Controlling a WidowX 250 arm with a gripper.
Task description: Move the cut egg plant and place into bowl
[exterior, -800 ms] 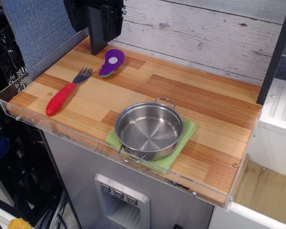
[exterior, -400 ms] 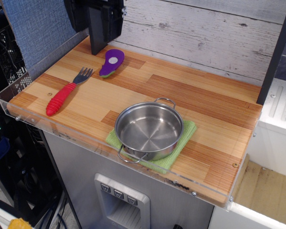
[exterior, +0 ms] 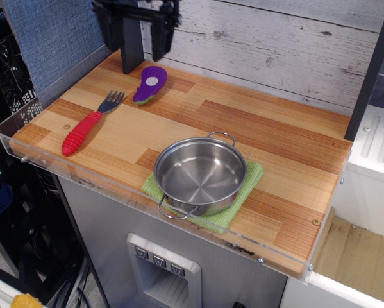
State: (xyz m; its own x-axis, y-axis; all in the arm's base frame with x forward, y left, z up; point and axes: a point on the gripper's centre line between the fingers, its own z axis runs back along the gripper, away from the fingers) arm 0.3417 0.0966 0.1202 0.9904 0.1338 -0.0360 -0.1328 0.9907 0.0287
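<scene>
Gripper: the black gripper (exterior: 145, 48) hangs at the back-left corner of the wooden counter (exterior: 275, 141); its two fingers stand apart with a clear gap between them, holding nothing

Eggplant: the cut egg plant (exterior: 150, 84) lies flat, face up with its grey-white dot showing, just in front of the gripper; green stem end toward the red-handled fork (exterior: 89, 123), which lies near but apart from it

Bowl: the steel bowl (exterior: 200, 176) sits empty on a green cloth (exterior: 249, 183) near the front edge, well apart from the eggplant

Handling: likely a light, stiff plastic toy, smooth and a little slippery; low profile leaves little to pinch

Hold: probably across the narrow width, near the middle of the purple body
</scene>
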